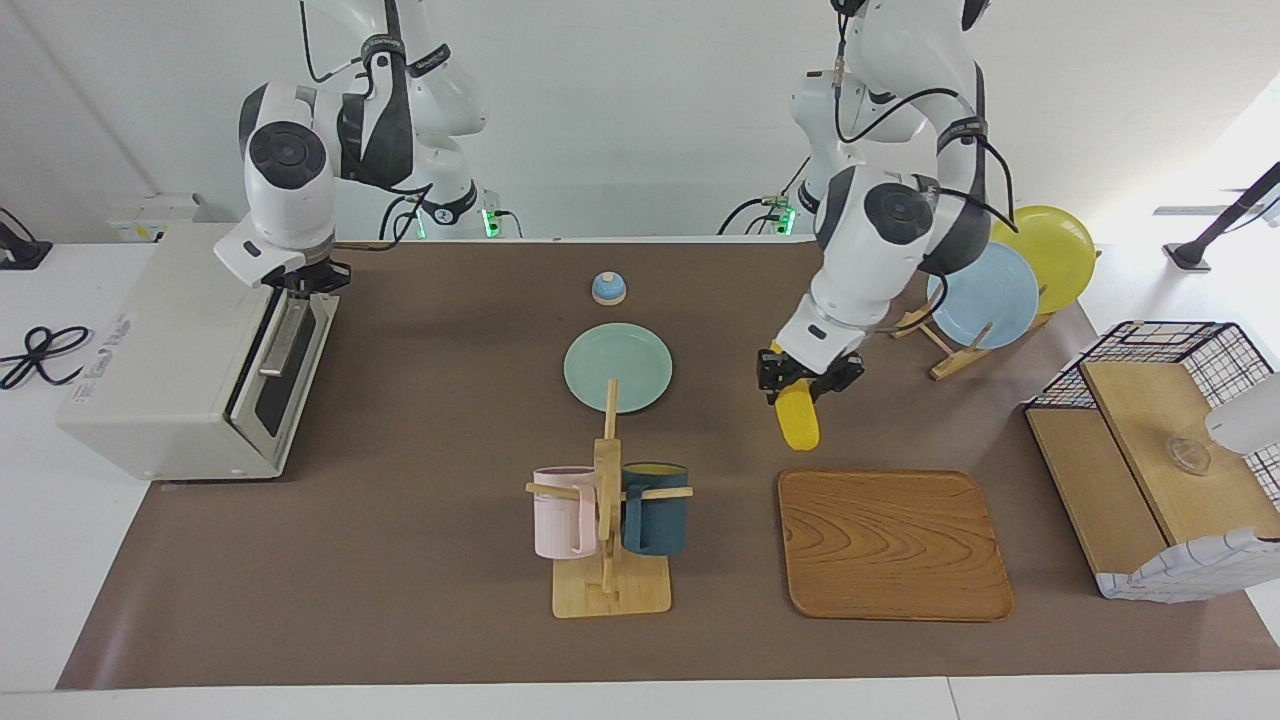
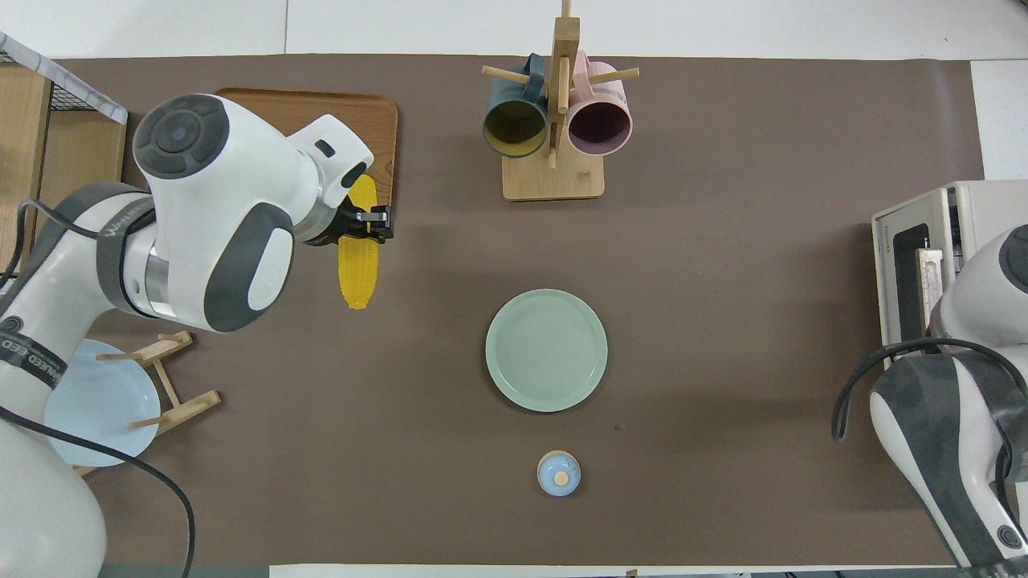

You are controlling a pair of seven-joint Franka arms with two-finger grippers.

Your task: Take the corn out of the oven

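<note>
Across a long table [image 1: 420, 600] covered by a brown mat, set against a plain white wall. Toward the right arm's end, a cream oven [image 1: 185, 350] with its dark glass door up, nearly or fully closed. Right gripper [image 1: 300, 283] at the top edge of that door by the handle; cannot tell whether its jaws are open or closed. Left gripper [image 1: 800, 385] raised over bare mat between the green plate [image 1: 617, 367] and the wooden tray [image 1: 890, 545], jaws clamped on the corn [image 1: 798, 420], which is held level, out of the oven. At mid-table, farther from the robots than the plate, a mug rack [image 1: 607, 520] with a pink and a dark blue mug. Toward the left arm's end, a plate stand [image 1: 950, 340] with blue and yellow plates, and a wire-and-wood shelf [image 1: 1150, 460]. Nearest the robots, a small blue bell [image 1: 609, 288].
</note>
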